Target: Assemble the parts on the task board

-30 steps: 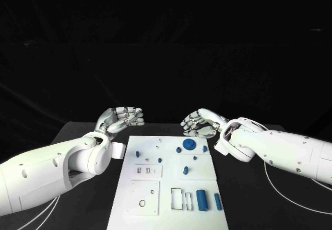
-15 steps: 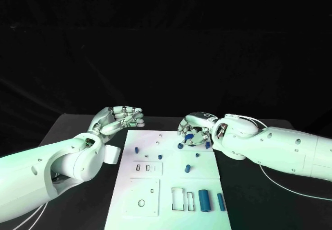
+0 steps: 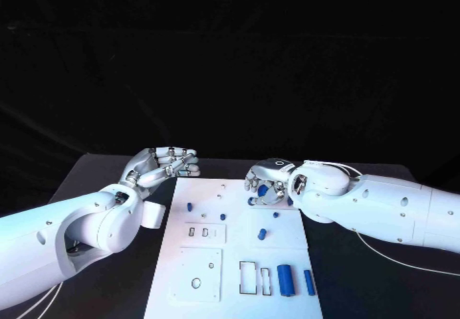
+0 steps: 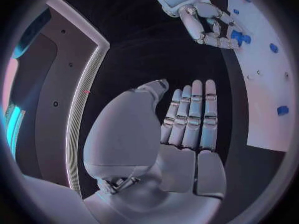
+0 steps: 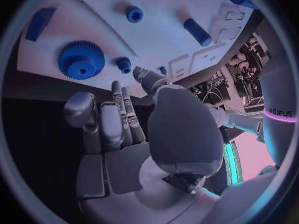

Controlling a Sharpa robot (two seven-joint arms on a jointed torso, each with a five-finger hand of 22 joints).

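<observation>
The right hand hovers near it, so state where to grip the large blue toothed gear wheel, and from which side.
Probably the toothed rim, from straight above: the large blue gear wheel lies flat on the white task board, hub up, so the right hand could pinch across opposite rim edges.

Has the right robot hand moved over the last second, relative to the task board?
Yes. The right robot hand has come in over the far end of the task board, above the large blue gear.
</observation>
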